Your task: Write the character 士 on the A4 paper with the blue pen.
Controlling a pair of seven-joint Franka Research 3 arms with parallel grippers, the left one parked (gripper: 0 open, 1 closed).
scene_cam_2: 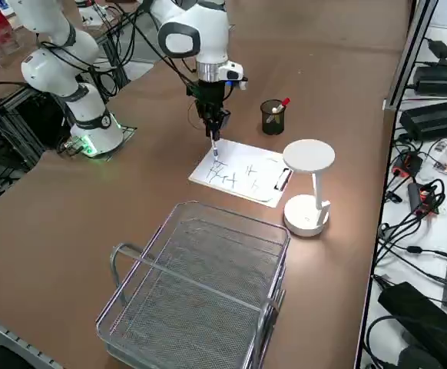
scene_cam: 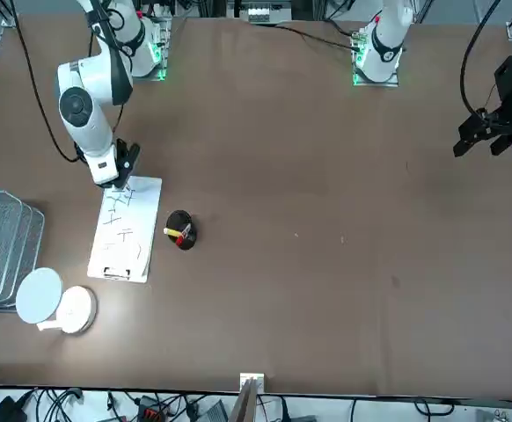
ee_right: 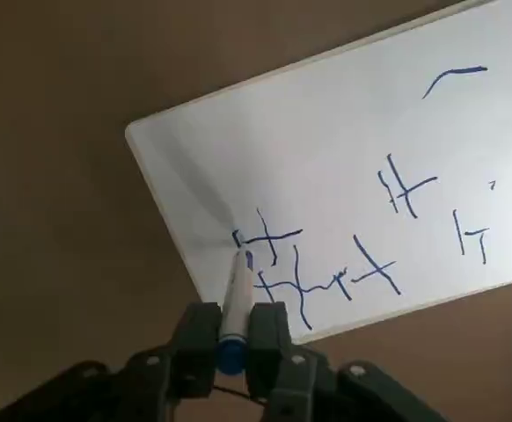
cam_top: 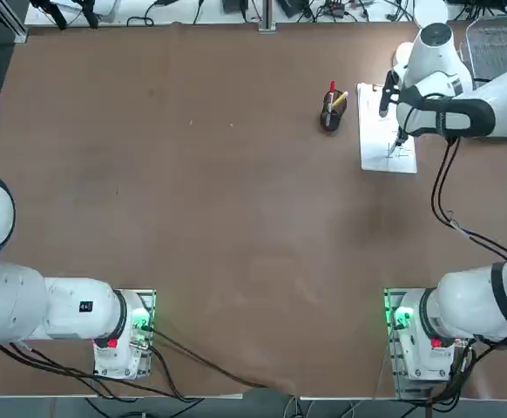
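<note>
Because the character has to be drawn stroke by stroke, the right gripper (ee_right: 232, 338) has its jaws closed on the blue pen (ee_right: 234, 303), barrel clamped near its upper end so the tip points down and stays visible to the wrist camera. Tip sits on the A4 paper (ee_right: 344, 158), at the left end of a short horizontal stroke crossed by a vertical one (likely the 士 in progress, judging by shape). Grip looks steep, nearly upright, in the right side view, which would keep the stroke thin.

Paper lies flat on the table (cam_top: 192, 218), near corner under the pen; several other blue marks spread across the sheet toward its clipped end. Metal clip (scene_cam_2: 283, 180) holds the far short edge.

Just beyond the sheet: black pen holder (scene_cam_2: 272, 117) with the red pen (scene_cam_2: 282, 104) and a yellow pen (cam_top: 339, 98) inside, clear of the writing area. White lamp (scene_cam_2: 308, 184) stands beside the clipped end, close but off the sheet. Wire basket (scene_cam_2: 200, 284) sits well apart. Nothing blocks the pen's path.
</note>
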